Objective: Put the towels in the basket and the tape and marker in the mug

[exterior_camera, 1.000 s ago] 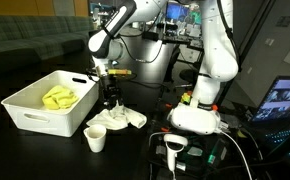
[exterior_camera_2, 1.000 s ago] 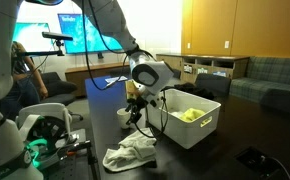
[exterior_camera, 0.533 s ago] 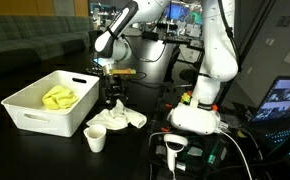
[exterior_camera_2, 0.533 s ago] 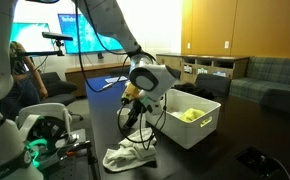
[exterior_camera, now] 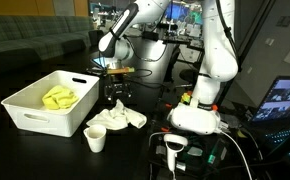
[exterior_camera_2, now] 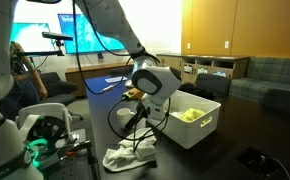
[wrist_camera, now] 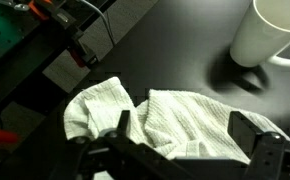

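Only the wrist view showed the weave. There the cream, waffle-textured cloth towel (wrist_camera: 175, 115) lay crumpled in soft folds on the matte black table (wrist_camera: 175, 50). The small white tapered mug (wrist_camera: 273, 30), smooth and glossy, stood apart from it near the frame's corner. In both exterior views the bright yellow soft towel (exterior_camera: 60, 97) (exterior_camera_2: 192, 114) lay bunched inside the large white rectangular plastic basket (exterior_camera: 30, 118), which the wrist view missed. The black two-fingered gripper (exterior_camera: 113, 100) hung just above the cream towel, jaws spread wide, grasping nothing.
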You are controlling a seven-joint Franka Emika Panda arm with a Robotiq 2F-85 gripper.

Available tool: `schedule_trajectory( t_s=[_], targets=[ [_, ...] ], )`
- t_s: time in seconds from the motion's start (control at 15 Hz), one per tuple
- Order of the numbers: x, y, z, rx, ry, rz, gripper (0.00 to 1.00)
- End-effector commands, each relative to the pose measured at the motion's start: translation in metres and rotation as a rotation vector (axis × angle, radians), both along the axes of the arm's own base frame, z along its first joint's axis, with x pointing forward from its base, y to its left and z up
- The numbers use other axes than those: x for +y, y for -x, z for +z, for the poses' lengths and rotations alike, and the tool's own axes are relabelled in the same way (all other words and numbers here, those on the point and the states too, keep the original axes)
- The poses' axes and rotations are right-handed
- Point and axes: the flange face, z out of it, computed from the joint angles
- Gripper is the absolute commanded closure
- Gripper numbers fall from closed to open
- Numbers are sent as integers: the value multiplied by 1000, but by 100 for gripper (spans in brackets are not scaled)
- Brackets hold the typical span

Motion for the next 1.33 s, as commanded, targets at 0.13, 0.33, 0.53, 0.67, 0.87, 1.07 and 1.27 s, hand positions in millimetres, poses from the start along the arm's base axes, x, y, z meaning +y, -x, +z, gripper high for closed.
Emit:
schedule_trajectory(
  t_s=[0.13,0.33,0.53,0.67,0.87,1.07,1.27],
  targets=[
    [-8,-1,-16,110,89,-191,0],
    [-9,-2,-27,155,130,-266,0],
    [-15,-5,-33,173,182,-373,0],
    [-20,-10,-37,171,219,-463,0],
    [-27,-15,-41,161,268,-582,0],
    [-32,-17,-48,175,313,-651,0],
    [-33,-15,-52,191,342,-689,0]
  ],
)
